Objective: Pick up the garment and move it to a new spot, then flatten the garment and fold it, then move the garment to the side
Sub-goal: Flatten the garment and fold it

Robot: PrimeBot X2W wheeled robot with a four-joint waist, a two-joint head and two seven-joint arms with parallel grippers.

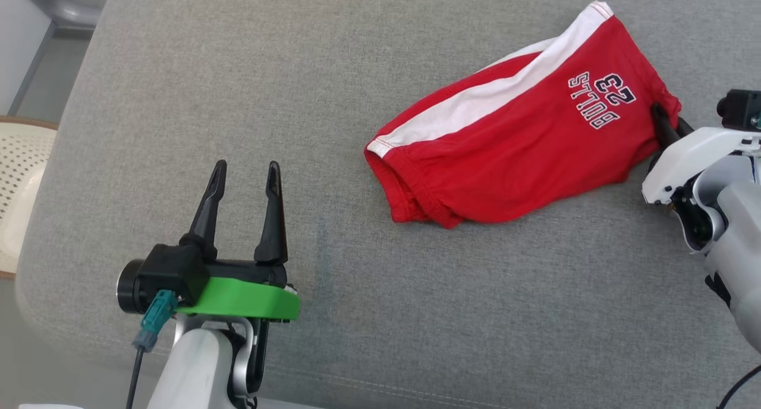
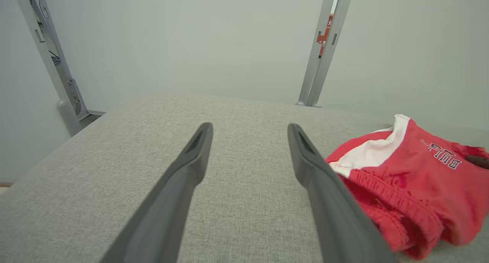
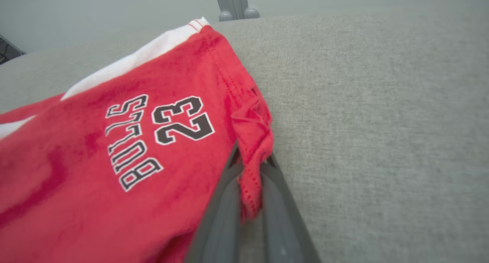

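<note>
The garment (image 1: 523, 135) is a pair of red shorts with a white side stripe and "BULLS 23" print, lying crumpled on the grey cushion at the right of the head view. My right gripper (image 1: 666, 123) is shut on its red hem at the garment's right edge; in the right wrist view the hem of the garment (image 3: 114, 148) is pinched between the two fingers of my right gripper (image 3: 252, 159). My left gripper (image 1: 247, 180) stands open at the lower left, well apart from the garment. The left gripper (image 2: 248, 131) holds nothing, with the garment (image 2: 412, 179) to its right.
The grey cushion (image 1: 297, 70) spreads wide to the left and front of the garment. A pale perforated round seat (image 1: 18, 183) stands off the cushion's left edge. Grey metal posts (image 2: 321, 49) rise behind the cushion's far edge against a pale wall.
</note>
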